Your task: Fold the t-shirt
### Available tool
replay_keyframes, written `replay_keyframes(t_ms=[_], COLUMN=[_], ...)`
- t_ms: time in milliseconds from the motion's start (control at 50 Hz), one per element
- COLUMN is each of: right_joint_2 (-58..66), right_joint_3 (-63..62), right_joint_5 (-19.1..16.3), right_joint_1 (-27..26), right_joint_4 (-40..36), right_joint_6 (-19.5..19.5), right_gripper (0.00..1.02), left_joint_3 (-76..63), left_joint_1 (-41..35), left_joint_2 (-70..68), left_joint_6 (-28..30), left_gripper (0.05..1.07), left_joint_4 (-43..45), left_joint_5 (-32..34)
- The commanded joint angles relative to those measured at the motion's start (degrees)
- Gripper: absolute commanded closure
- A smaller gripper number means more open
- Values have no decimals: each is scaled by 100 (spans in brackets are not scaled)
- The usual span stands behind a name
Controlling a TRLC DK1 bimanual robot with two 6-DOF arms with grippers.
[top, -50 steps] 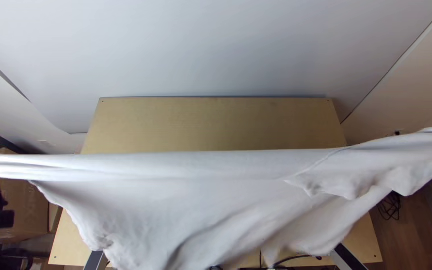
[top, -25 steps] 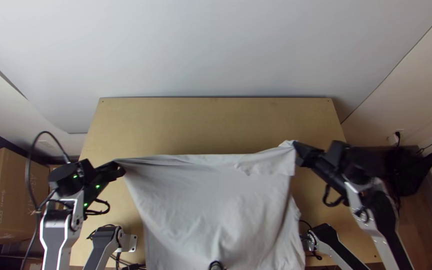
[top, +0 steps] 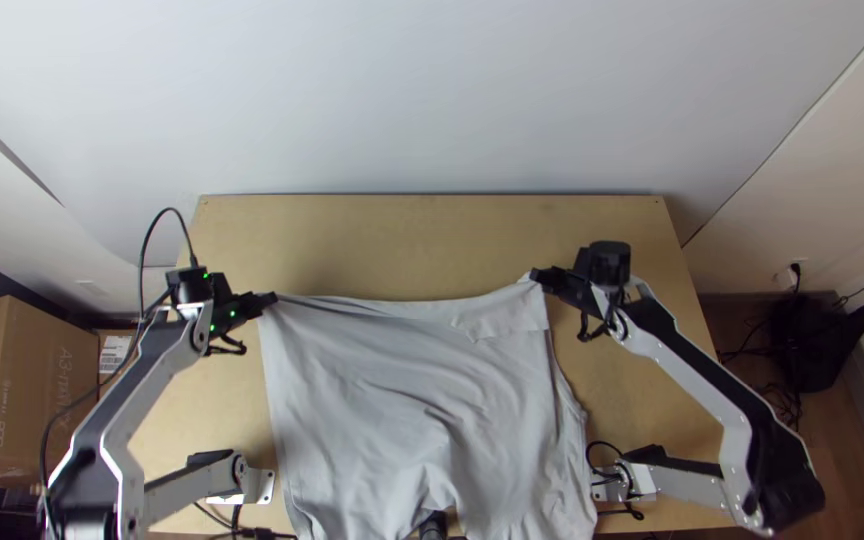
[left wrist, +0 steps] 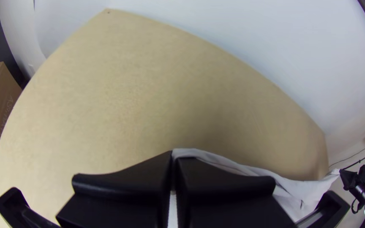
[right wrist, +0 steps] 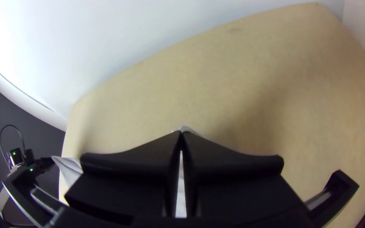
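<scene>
The grey-white t-shirt (top: 392, 370) has come down from high, stretched across the top view, to hang over the middle of the table (top: 422, 240), its lower part reaching the near edge. The left gripper (top: 272, 299) and right gripper (top: 534, 276) each keep their jaws pinched on a corner of its upper edge. They have also drawn closer together, so that edge now sags slightly. Folds run through the body, so laying it down probably calls for smoothing before the first fold.
</scene>
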Motion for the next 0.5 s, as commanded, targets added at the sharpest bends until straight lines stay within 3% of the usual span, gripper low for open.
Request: replay_keyframes(t_ms=[0, 480], right_joint_2=[719, 3409], right_joint_3=[720, 3234], right_joint_5=[25, 25], right_joint_1=[-141, -722], right_joint_4=[256, 344], right_joint_6=[-137, -691], right_gripper=[100, 100], left_joint_3=[785, 3536], left_joint_1=[146, 436], left_joint_2=[826, 3726], left_joint_6=[103, 173], left_gripper=[105, 105], left_joint_4=[313, 559], left_joint_5=[10, 10])
